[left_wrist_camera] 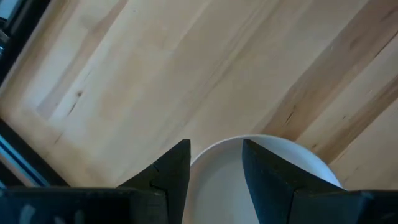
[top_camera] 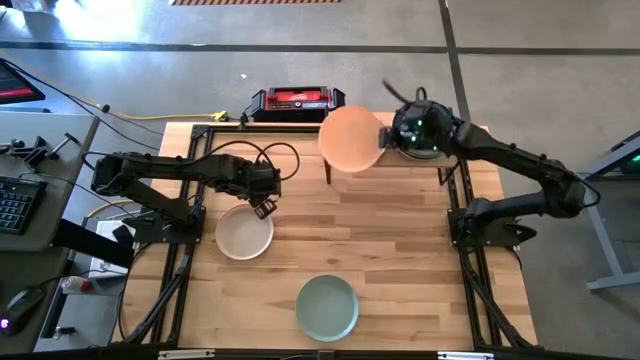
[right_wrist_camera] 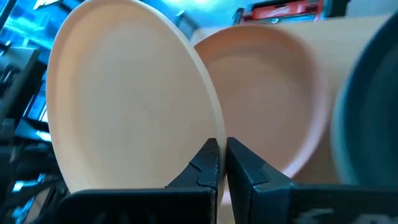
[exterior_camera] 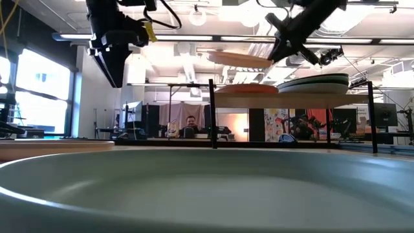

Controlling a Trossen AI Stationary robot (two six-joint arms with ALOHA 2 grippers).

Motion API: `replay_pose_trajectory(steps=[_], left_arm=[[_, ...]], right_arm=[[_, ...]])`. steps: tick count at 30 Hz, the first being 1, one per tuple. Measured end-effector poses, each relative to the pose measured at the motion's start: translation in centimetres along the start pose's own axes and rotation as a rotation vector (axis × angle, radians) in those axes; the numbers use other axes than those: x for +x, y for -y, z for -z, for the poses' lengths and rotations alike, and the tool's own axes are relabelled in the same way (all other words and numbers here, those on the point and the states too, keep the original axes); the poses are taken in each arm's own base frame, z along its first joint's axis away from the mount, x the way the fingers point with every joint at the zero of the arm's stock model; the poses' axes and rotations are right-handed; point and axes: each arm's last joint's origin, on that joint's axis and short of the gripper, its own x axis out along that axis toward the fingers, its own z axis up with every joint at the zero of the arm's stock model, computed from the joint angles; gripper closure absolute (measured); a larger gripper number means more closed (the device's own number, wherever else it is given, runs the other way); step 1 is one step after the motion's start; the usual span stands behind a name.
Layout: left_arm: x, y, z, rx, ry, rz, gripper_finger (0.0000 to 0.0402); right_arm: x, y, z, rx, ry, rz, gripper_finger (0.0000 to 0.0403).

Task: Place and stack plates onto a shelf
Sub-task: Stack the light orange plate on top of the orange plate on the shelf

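The shelf (exterior_camera: 291, 100) at the far right already carries a pinkish plate (right_wrist_camera: 273, 93) and a greenish stack (exterior_camera: 317, 82). The right claw (right_wrist_camera: 217, 163), clenched on a peach plate (top_camera: 350, 138), holds it above them. A cream plate (top_camera: 244, 233) and sage plate (top_camera: 327, 306) wait on the surface (top_camera: 400, 230); the left claw (left_wrist_camera: 214, 168) hangs released over the cream one.

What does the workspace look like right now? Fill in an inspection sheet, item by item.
Surface: wooden table, mostly bare.
Job's things: peach plate held above the shelf, which carries plate stacks; cream plate and sage plate on the table.
Clutter: nothing seen.
Grippers: right gripper shut on the peach plate's rim; left gripper open above the cream plate.
Cables: black loops on the left arm.
Surroundings: red case, keyboard, a person beyond the table.
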Motion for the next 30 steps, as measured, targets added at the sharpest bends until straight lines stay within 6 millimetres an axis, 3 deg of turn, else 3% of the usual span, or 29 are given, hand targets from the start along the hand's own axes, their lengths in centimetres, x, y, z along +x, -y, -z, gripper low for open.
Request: replay_pose_trajectory(steps=[8, 20, 24, 30], left_arm=[[0.0, 0.2, -0.3, -0.041, 0.024, 0.019, 0.0267], [0.0, 0.2, -0.4, -0.048, 0.037, 0.027, 0.0267], [0.0, 0.2, -0.4, -0.047, 0.037, 0.027, 0.0267], [0.0, 0.2, -0.4, -0.047, 0.037, 0.027, 0.0267]], right_arm=[[0.6, 3.0, -2.7, 0.067, -0.001, 0.020, 0.0403], [0.5, 4.5, -4.2, 0.097, 0.000, -0.017, 0.0403], [0.0, 3.9, -4.9, 0.087, 0.019, -0.055, 0.0403], [-1.3, 1.4, -7.7, -0.001, 0.041, -0.065, 0.0403]])
